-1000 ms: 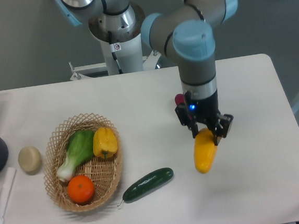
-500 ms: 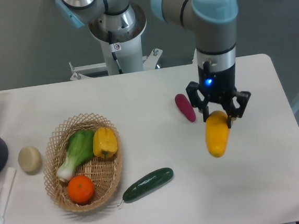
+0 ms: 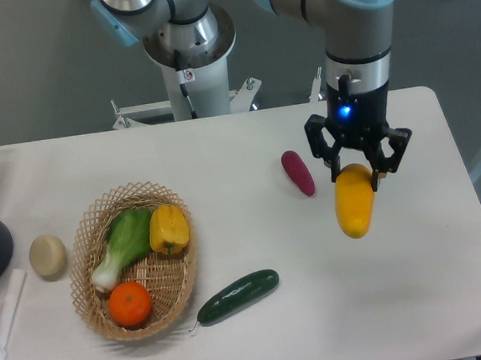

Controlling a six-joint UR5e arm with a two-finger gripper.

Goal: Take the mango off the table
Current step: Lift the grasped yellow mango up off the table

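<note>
On the left of the desk [image 3: 222, 160] sat a wicker basket [image 3: 96, 306]; a cucumber [image 3: 237, 296] and purple sweet potato [image 3: 298, 172] lay further right. Rightmost, the gripper [image 3: 357, 172] had its fingers clamped on the top of the mango [image 3: 355, 203], which hung clear above the desk. Lifting well likely called for a firm grip and a slow, vertical rise, since the fruit hung long below the fingers.

Yellow-orange mango [image 3: 355, 210], white table [image 3: 262, 330], purple sweet potato [image 3: 298, 172], dark green cucumber [image 3: 237, 296], tan basket [image 3: 97, 320]
</note>
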